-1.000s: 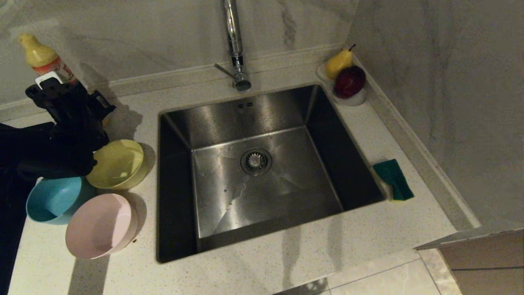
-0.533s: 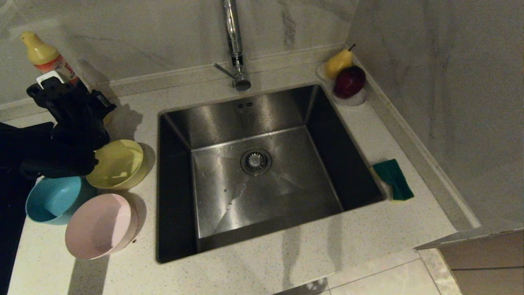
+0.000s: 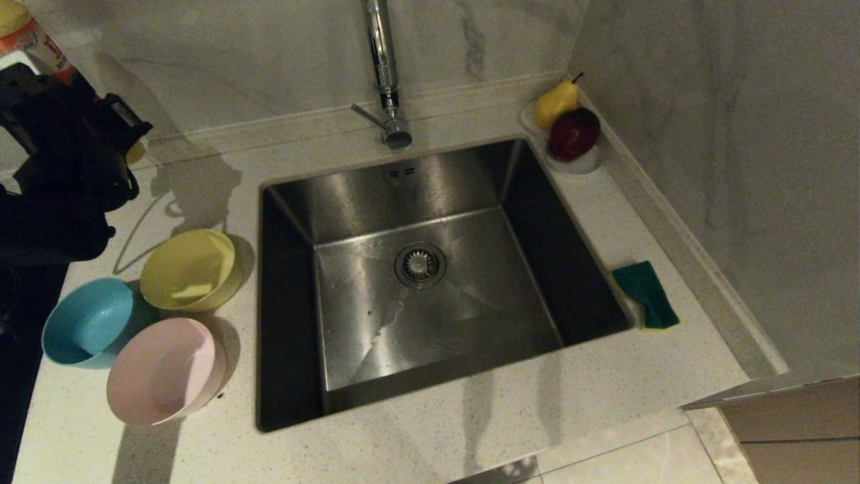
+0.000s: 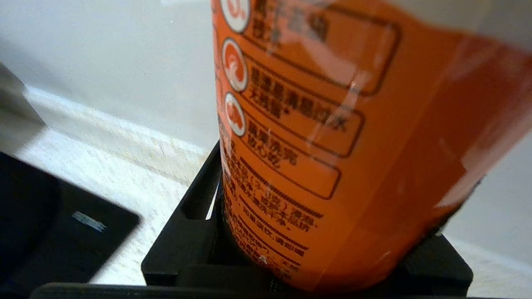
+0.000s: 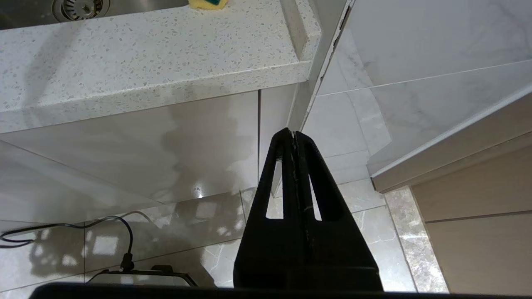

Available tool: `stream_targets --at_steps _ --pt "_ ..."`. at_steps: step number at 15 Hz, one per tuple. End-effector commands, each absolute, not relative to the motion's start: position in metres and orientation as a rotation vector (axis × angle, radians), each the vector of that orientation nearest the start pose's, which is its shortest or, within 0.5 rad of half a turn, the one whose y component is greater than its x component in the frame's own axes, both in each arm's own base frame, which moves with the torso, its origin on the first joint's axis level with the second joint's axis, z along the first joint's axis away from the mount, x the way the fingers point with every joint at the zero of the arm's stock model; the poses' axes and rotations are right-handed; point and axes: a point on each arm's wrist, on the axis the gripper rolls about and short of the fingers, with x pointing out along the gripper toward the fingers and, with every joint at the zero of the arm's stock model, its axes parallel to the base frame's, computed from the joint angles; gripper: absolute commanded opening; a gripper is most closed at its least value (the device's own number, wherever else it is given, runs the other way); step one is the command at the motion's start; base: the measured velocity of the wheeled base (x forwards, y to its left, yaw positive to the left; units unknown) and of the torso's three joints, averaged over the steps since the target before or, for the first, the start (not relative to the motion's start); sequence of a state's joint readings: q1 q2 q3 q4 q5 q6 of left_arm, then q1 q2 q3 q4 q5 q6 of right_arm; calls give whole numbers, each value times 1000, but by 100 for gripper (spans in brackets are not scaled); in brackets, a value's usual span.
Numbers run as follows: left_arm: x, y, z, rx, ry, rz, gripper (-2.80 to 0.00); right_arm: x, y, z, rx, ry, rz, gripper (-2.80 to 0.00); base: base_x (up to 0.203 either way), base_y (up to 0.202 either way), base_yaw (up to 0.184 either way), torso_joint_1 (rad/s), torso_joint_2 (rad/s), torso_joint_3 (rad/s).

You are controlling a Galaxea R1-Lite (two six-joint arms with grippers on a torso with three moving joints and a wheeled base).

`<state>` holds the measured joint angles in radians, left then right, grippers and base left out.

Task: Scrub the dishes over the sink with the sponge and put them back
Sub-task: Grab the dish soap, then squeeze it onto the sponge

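1. Left end effector [image 4: 320, 249] is seen clamped on an orange-labelled bottle [image 4: 332, 137], held above the table [image 3: 470, 430] at its far left corner, near the wall; bottle cap [image 3: 12, 15] just shows at the head view's top left edge.
2. Right end effector [image 5: 294, 133] is parked low, a little above table level, w/ fingers pressed together and nothing held (floor tiles seen behind it).
3. Three bowls are set on the table below and nearer than the left end effector, well apart from it: yellow bowl [image 3: 189, 270] closest, blue bowl [image 3: 87, 323] and pink bowl [image 3: 163, 371] nearer the front edge; all upright, crowded together beside the sink's left rim.
4. Sink [image 3: 295, 202] lies to the right of the left end effector; drain strainer [image 3: 420, 265] at centre, tap [image 3: 383, 67] behind.
5. Sponge [image 3: 646, 294] is placed on the table by the sink's right rim, green face up, far across from the left end effector.
6. A pear [image 3: 556, 102] and a dark red fruit [image 3: 573, 133] are kept on a small dish in the far right corner.
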<state>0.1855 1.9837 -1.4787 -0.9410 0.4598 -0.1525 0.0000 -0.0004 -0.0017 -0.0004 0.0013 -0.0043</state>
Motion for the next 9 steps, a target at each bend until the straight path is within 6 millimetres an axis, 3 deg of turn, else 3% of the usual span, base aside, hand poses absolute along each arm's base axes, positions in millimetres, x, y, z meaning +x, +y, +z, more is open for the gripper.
stream_targets --at_steps 1,6,9 --pt "346 75 350 -216 -557 592 -280 -23 0 76 -5 -2 2 -280 0 0 0 0 0 0" --pt "271 54 403 -200 -545 551 -280 -23 0 76 -5 -3 2 -280 0 0 0 0 0 0" --pt "221 33 424 -155 -507 468 -280 -23 0 76 -5 -2 2 -280 0 0 0 0 0 0"
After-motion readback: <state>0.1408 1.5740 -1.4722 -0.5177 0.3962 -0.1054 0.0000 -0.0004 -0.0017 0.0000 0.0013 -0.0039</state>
